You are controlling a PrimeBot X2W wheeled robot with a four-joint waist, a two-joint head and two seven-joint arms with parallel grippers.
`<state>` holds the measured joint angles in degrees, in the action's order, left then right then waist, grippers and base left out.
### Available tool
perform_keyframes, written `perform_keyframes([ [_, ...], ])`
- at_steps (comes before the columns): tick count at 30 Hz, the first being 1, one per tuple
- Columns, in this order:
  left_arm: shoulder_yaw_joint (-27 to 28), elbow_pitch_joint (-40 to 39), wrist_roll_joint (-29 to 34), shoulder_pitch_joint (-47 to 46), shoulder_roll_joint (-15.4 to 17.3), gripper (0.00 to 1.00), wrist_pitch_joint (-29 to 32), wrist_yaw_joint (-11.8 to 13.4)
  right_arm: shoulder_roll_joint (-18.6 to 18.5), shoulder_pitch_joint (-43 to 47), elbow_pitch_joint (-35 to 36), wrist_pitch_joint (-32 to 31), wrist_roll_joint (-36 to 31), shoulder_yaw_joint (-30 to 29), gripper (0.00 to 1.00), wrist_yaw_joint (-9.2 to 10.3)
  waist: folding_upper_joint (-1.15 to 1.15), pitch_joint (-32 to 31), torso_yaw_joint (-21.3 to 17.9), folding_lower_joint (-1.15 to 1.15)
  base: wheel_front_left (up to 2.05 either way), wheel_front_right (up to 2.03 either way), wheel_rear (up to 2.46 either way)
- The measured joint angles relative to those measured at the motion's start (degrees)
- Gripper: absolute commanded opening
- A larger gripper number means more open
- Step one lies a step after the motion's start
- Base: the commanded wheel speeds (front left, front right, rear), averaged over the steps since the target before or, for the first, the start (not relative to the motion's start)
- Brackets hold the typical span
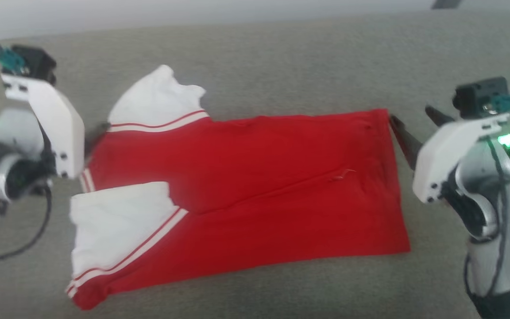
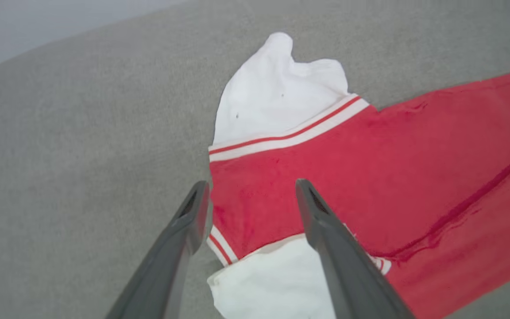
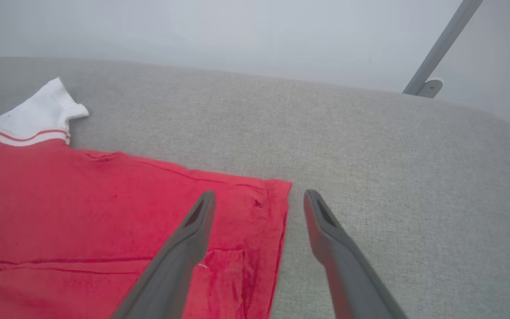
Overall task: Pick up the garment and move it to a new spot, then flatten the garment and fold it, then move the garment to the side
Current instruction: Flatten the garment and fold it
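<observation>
Left gripper (image 2: 251, 185), right gripper (image 3: 259, 195): wide-spread, empty, at garment (image 1: 259, 177) ends.

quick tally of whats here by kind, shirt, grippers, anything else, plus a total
garment: 1
grippers: 2, left gripper and right gripper, both open
grey cushioned surface: 1
metal bar: 1
total: 5

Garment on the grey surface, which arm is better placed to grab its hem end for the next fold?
Probably right. The right gripper, jaws open, sits at the hem corner of the garment; the left gripper is at the sleeve end.
</observation>
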<state>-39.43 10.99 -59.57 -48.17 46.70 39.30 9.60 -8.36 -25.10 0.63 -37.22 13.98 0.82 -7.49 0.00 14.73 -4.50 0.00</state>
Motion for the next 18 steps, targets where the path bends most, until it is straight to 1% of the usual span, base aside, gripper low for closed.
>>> perform_keyframes([
  [6, 0.12, 8.80, 3.32, -7.51, -1.09, 1.00, -3.13, -5.35, 2.10, -4.80, -3.28, 6.81, -2.15, 2.57, 1.00, 0.00, 0.00, 3.26, -4.02, 0.00, 0.00, 0.00, 0.00],
  [11, -0.32, 15.86, 4.17, -12.44, -2.31, 1.00, -4.13, -10.26, 3.25, -7.22, -6.08, 10.12, -2.52, 3.94, 1.00, 0.00, 0.00, 6.58, -7.01, 0.00, 0.00, 0.00, 0.00],
  [14, -0.92, 19.72, 4.70, -14.77, -3.01, 1.00, -3.57, -12.51, 3.74, -7.97, -7.35, 11.11, -2.79, 4.27, 1.00, 0.00, 0.00, 8.54, -8.43, 0.00, 0.00, 0.00, 0.00],
  [18, -1.62, 23.76, 4.02, -17.14, -4.42, 1.00, -1.44, -14.44, 4.30, -8.42, -8.49, 11.70, -2.79, 4.69, 1.00, 0.00, 0.00, 10.83, -9.85, 0.00, 0.00, 0.00, 0.00],
])
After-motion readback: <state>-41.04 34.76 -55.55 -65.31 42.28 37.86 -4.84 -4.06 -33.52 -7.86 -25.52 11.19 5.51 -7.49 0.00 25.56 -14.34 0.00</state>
